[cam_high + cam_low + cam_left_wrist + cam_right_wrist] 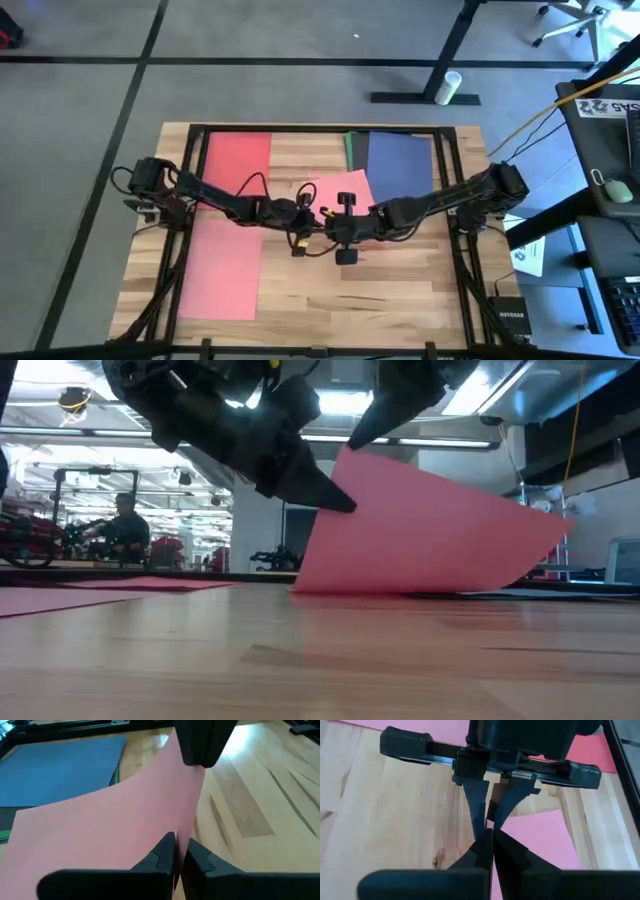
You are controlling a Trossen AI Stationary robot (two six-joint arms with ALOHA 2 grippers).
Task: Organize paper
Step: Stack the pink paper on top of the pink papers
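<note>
Item: two-arm robot, dark finish throughout.

Left arm (215, 200): black, slender jointed links; black cable looped loosely along it; a small yellow marking close to its pincer end.

Right arm (440, 200): black, same build; black cable at the shoulder block; a short crossbar with round black end caps near the left arm's yellow marking.

Left pincer (175, 851): two matte black fingers, wedge-shaped, tapering to angular tips, mounted on a wide black rail.

Right pincer (490, 842): matching matte black wedge fingers on an identical black rail.
</note>
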